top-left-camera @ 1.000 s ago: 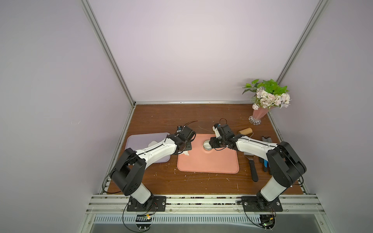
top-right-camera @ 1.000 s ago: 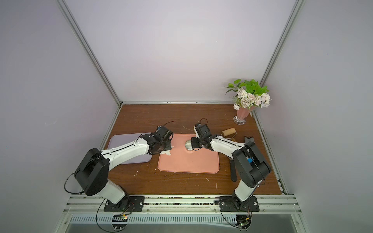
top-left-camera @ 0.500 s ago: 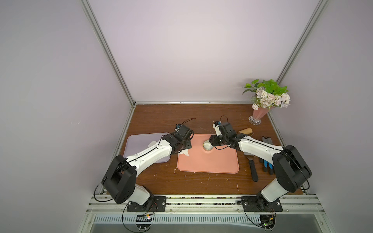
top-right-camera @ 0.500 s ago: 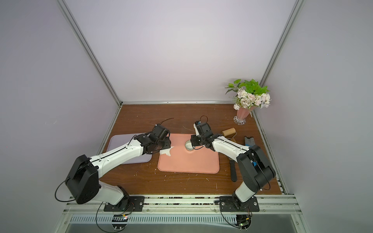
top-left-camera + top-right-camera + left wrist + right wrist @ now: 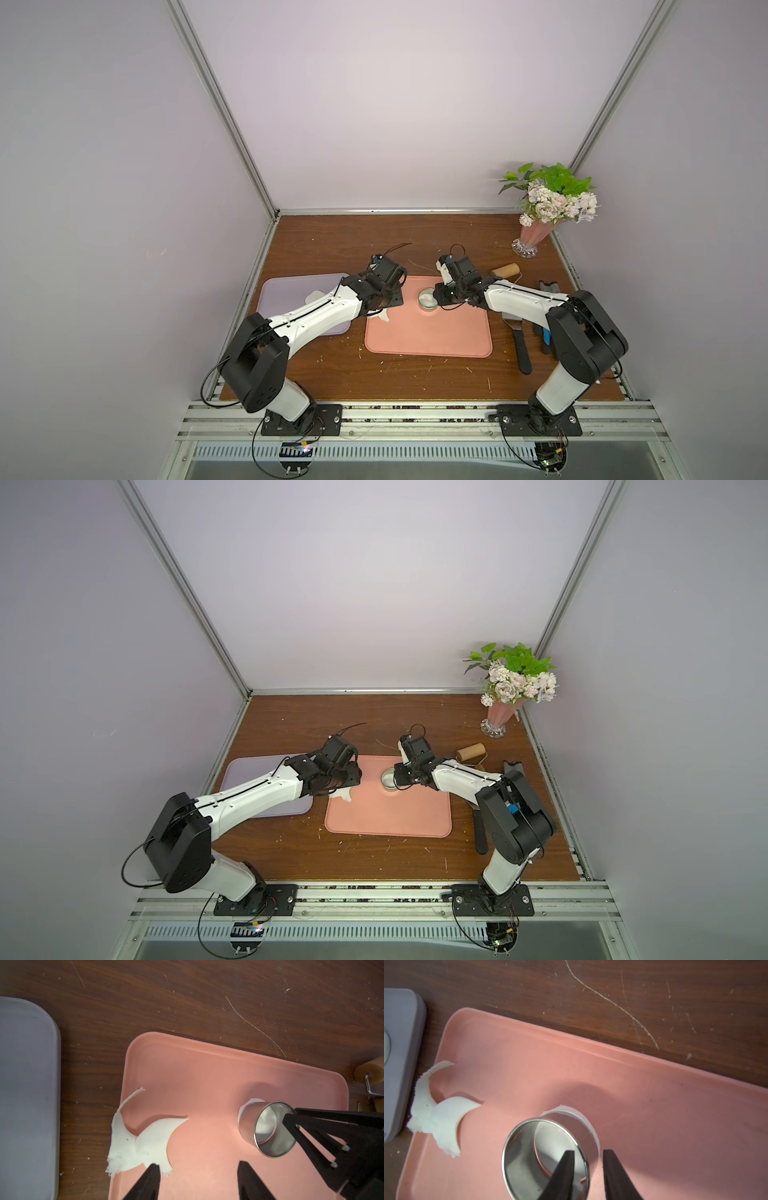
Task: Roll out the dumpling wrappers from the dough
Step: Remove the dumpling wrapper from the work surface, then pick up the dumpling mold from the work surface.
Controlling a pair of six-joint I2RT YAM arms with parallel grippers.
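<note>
While the left gripper (image 5: 198, 1164) hangs open, empty, over the scrap (image 5: 145, 1142) at the tray (image 5: 197, 1068) edge, the right gripper (image 5: 588, 1152) straddles the cutter (image 5: 521, 1157) wall, grip unclear.

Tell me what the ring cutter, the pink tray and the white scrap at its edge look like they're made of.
Ring cutter: polished metal, likely steel; its wall mirrors the tray's pink.
Pink tray: matte and smooth with a rounded moulded rim, so probably silicone or plastic.
White scrap: seemingly soft dough; it is thin, with frayed edges and clean curved cut-outs.
</note>
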